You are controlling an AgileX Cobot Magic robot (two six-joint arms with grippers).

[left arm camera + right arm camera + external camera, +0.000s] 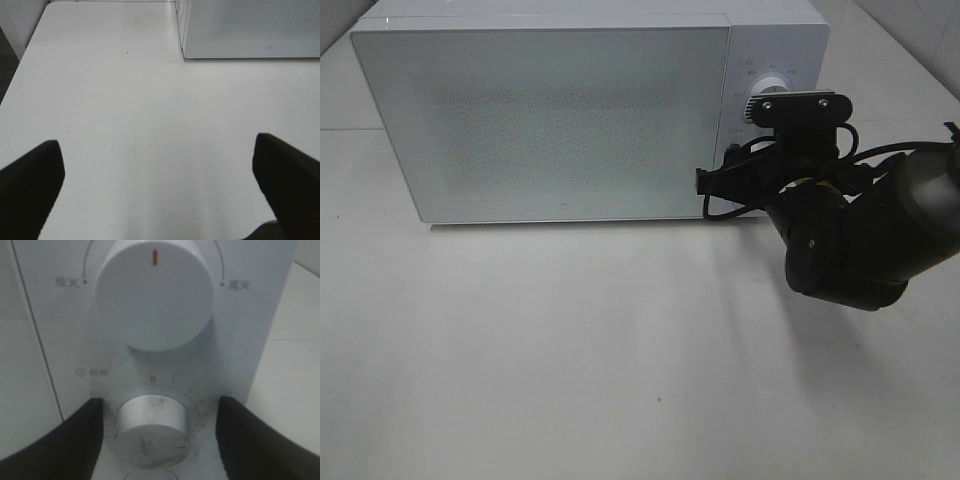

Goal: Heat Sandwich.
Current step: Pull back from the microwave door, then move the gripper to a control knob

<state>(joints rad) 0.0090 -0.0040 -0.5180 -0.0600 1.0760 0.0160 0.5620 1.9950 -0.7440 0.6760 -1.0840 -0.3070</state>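
Note:
The white microwave (550,120) stands at the back of the table with its frosted door shut. The sandwich is hidden. My right arm (850,230) reaches to the control panel at the microwave's right end. In the right wrist view my right gripper (157,410) is open, with a dark finger (75,435) on each side of the silver lower knob (152,427) and a small gap to it on both sides. Above it is the white upper knob (155,292), its red mark pointing up. My left gripper (157,150) hangs wide open over bare table, holding nothing.
The white table (570,350) stretches in front of the microwave. In the left wrist view the microwave's lower left corner (187,50) shows, along with the table's edge (30,50). Cables hang from the right wrist (720,205) close to the door's lower right corner.

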